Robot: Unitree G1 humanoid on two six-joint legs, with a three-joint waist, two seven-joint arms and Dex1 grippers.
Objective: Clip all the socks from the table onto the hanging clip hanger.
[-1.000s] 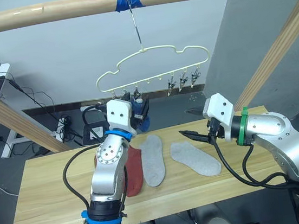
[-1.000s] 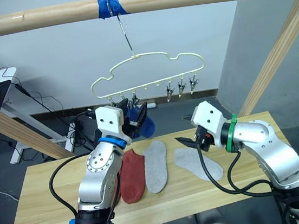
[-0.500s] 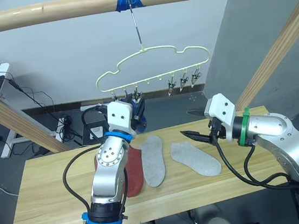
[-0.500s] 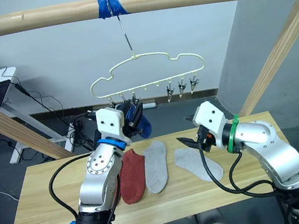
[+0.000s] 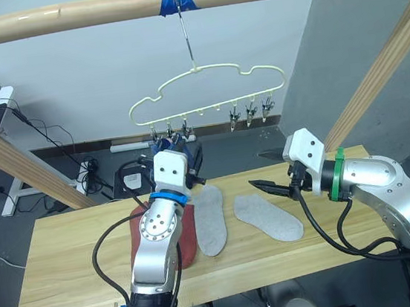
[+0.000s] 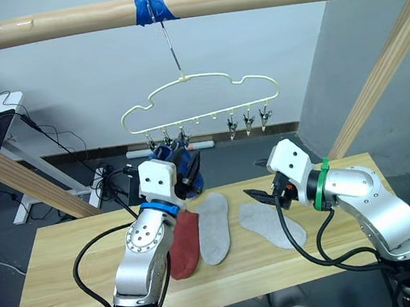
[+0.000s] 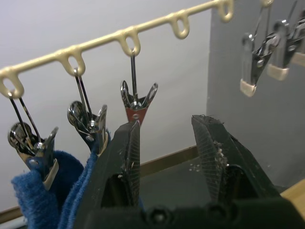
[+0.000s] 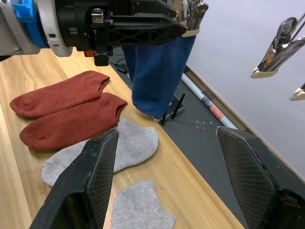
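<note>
While soft knit blue socks [image 8: 157,71] hang from metal clips on the wavy pale-yellow wire hanger [image 5: 204,86], left gripper [image 7: 164,143] sits beneath, partly open, empty. Right gripper [image 8: 167,176] wide over grained wood counter [image 5: 70,275]; red socks [image 8: 66,112], grey socks [image 5: 267,216] lie flat.

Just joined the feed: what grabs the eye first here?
The left claw, partly open, is raised at the clip hanger, where blue socks hang clipped. On the table lie two rust-red socks and two grey socks; the right claw hovers open above these.
</note>
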